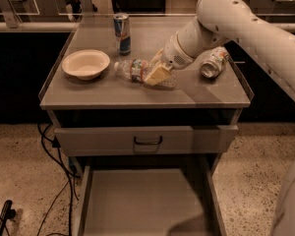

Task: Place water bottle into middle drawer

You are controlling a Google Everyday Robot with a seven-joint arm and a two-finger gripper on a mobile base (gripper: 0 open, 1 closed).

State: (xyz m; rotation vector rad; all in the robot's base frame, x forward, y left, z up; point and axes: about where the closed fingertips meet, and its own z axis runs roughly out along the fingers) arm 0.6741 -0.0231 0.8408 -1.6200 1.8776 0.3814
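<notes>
The water bottle [132, 71] lies on its side on the cabinet top, cap toward the left, with its red, green and white label showing. My gripper [156, 73] is down at the bottle's right half, its cream fingers [157, 75] over the bottle's body. The arm reaches in from the upper right. The middle drawer [142, 200] is pulled out at the bottom, wide and grey, with a bare flat floor.
A cream bowl [85, 64] sits at the left of the cabinet top [137, 95]. A blue-and-silver can [122, 33] stands behind the bottle. A silvery can [214, 63] lies at the right. A drawer front with a black handle [148, 141] is slightly open above the middle drawer. Cables hang at the left.
</notes>
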